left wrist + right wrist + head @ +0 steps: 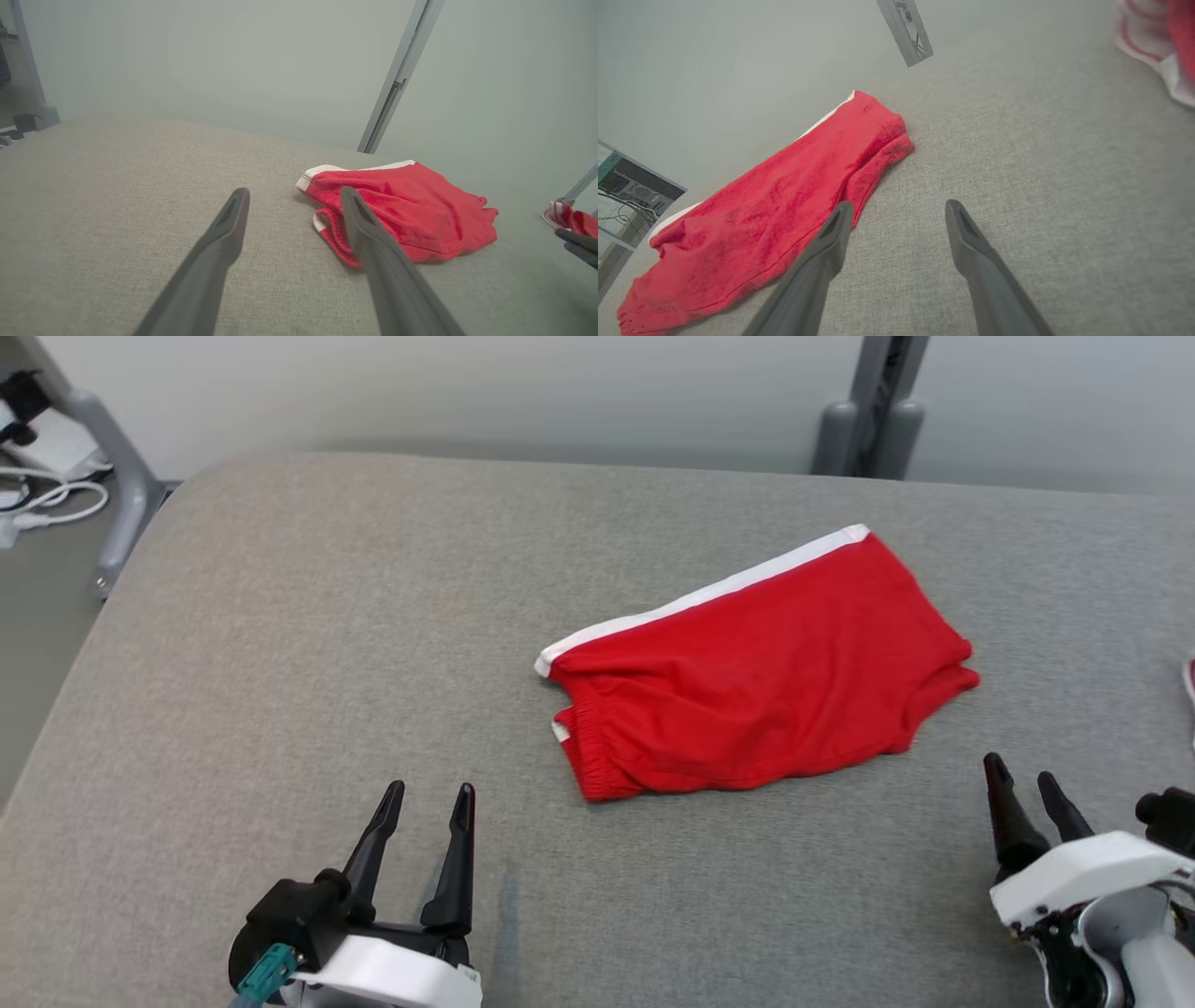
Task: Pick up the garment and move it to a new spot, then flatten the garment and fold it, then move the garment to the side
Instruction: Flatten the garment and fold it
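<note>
Red garment (756, 672) looks folded, so left gripper (430, 793) and right gripper (1020, 773) flank it, parted and empty, seemingly to move it aside.

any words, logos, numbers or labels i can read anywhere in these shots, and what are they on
No text can be read in any view.
red shorts: plain red cloth with a white band; no print or tag lettering shows.
dark equipment at the left edge of the right wrist view: any marking is too blurred to read.
teal connector at the lower left of the head view: no lettering shows.
</note>
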Robot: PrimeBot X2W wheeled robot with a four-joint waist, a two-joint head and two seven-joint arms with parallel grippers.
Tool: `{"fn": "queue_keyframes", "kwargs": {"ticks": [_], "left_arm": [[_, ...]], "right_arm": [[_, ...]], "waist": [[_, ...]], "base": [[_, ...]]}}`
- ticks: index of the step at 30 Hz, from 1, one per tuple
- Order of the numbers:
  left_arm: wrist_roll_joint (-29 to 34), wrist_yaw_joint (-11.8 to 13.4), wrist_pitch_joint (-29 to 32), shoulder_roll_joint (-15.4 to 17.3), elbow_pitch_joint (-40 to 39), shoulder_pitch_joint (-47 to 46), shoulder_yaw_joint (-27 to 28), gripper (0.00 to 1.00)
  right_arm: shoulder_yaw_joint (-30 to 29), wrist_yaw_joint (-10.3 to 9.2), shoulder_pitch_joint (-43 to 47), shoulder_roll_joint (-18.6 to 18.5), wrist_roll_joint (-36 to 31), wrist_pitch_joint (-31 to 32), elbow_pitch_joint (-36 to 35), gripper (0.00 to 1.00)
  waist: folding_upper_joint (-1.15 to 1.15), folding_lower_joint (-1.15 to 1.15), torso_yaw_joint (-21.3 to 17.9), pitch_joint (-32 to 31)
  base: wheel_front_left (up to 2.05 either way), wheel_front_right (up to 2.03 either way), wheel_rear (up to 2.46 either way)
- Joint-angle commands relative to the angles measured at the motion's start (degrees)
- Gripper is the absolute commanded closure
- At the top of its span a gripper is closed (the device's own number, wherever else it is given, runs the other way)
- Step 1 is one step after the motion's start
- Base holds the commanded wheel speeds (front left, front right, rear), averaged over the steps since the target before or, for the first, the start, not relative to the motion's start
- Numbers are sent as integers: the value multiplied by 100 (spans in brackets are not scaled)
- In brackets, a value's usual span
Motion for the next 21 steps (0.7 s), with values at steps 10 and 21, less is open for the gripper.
{"fn": "queue_keyframes", "kwargs": {"ticks": [10,21], "left_arm": [[-195,246,-9,17,-45,-293,-230,0],[-313,299,-9,21,-14,-444,-362,0]], "right_arm": [[-730,-3,-958,-53,1393,1293,888,0],[-1117,-2,-1582,5,1866,2128,1684,0]], "waist": [[0,0,754,493],[0,0,1056,695]], "base": [[0,0,0],[0,0,0]]}}
